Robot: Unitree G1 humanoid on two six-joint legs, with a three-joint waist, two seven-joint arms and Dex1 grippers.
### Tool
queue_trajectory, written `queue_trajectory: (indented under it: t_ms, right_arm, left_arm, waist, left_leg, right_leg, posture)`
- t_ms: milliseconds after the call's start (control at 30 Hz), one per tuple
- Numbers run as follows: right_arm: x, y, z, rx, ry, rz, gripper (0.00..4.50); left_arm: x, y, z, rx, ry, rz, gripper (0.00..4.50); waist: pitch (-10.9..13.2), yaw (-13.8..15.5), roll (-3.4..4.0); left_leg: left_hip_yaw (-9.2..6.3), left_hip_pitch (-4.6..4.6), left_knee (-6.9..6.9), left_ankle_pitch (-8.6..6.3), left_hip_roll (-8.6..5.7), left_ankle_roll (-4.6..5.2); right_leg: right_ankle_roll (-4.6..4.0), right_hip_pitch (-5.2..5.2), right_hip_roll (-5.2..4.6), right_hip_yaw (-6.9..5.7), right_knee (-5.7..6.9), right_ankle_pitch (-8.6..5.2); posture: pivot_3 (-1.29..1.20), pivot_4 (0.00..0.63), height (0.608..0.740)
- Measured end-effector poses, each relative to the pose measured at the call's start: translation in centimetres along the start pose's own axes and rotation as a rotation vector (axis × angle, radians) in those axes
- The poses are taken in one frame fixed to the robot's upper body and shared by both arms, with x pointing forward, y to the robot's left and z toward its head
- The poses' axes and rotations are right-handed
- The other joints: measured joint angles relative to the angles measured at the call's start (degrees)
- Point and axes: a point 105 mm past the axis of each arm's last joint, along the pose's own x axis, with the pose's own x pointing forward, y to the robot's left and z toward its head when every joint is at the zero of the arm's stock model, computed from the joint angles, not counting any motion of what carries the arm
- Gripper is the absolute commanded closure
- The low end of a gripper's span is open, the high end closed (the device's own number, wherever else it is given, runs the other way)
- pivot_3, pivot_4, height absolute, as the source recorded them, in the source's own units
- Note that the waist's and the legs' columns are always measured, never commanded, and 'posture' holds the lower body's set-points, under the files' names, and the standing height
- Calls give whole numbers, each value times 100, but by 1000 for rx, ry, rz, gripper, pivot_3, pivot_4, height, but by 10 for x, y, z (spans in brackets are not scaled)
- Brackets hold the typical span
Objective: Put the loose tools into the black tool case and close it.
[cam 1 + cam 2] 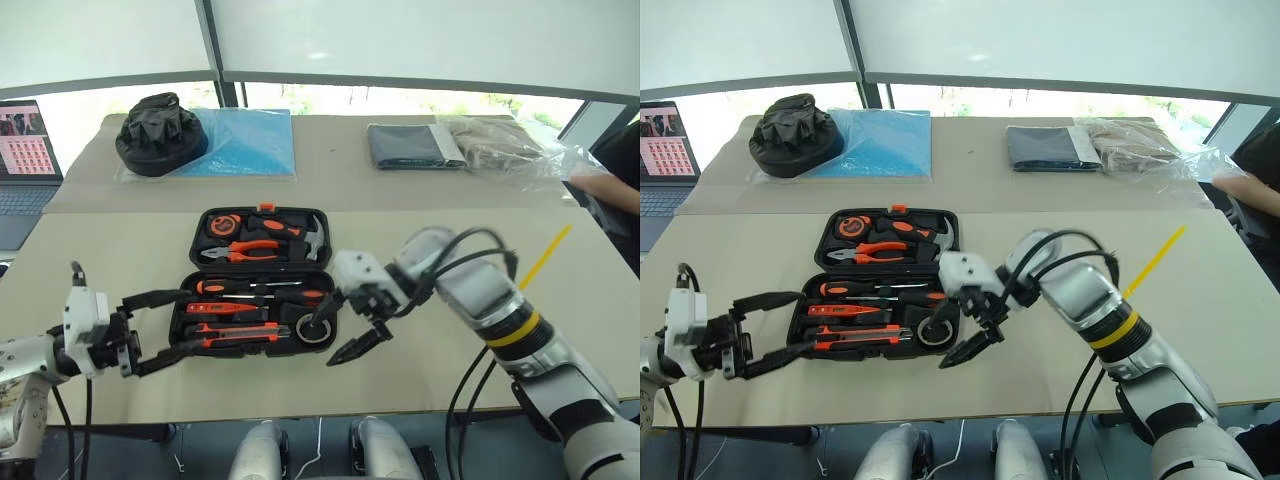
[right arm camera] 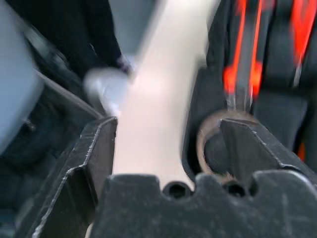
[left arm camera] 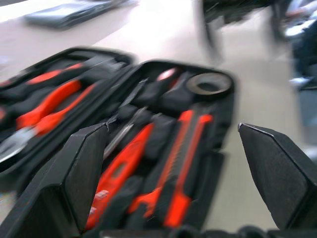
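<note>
Both grippers' fingers stand wide, holding nothing. The black tool case (image 1: 262,280) lies open mid-frame on the table (image 1: 470,370), the tape roll (image 1: 318,328) seated in its lower-right corner beneath the right gripper (image 1: 338,330). That gripper's finger could snag the roll and lift it out; the left gripper (image 1: 165,330) hovers at the case's left edge.

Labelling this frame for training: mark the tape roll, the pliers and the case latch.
tape roll (image 1: 317,329), left eye view, on its upper dark ring.
pliers (image 1: 262,250), left eye view, on the orange handles.
latch (image 1: 266,207), left eye view, on the small orange tab at the case's far edge.
</note>
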Motion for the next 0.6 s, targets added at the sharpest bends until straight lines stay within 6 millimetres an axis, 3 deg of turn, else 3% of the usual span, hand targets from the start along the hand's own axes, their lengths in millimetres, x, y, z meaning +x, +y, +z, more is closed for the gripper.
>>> queue_trajectory:
  t_ms: [33,133,267,400,467,600]
  right_arm:
    - [-6,-4,2,-2,-23,-33,1079]
    - [-27,-26,-11,18,-47,-206,1880]
    - [-46,-54,-58,28,29,-467,3225]
    - [-43,-79,-81,-8,52,-644,4500]
    - [-39,-88,-90,-18,59,-695,4500]
    - [-26,-100,-93,-21,42,-738,4500]
  left_arm:
    - [-2,8,1,-13,-6,50,0]
    - [-13,38,3,-59,-24,243,739]
    - [-25,69,-10,-118,18,452,2169]
    - [-8,79,-31,-150,106,510,3592]
    - [4,79,-41,-163,142,511,4254]
    - [31,80,-41,-177,126,478,4381]
  waist:
    - [0,-1,-1]
    - [-1,13,-6]
    - [-1,1,-7]
    - [0,-25,-9]
    - [0,-35,-9]
    - [1,-30,-10]
  left_leg:
    - [0,3,0,0,0,0]
    - [0,7,1,1,-3,-2]
    - [8,2,-2,2,-13,-3]
    - [33,-1,-5,5,-10,-8]
    - [55,-3,-7,5,-8,-9]
    - [61,-5,-6,7,-8,-12]
  right_leg:
    - [0,2,-1,0,0,0]
    - [1,7,-2,-2,0,0]
    - [1,1,-4,1,0,1]
    - [0,-5,2,3,5,2]
    - [-1,-7,1,4,4,2]
    - [-1,-9,1,5,6,3]
  posture:
    - [0,150,740]
    - [0,150,740]
    - [0,150,740]
    - [0,150,740]
    - [0,150,740]
    - [0,150,740]
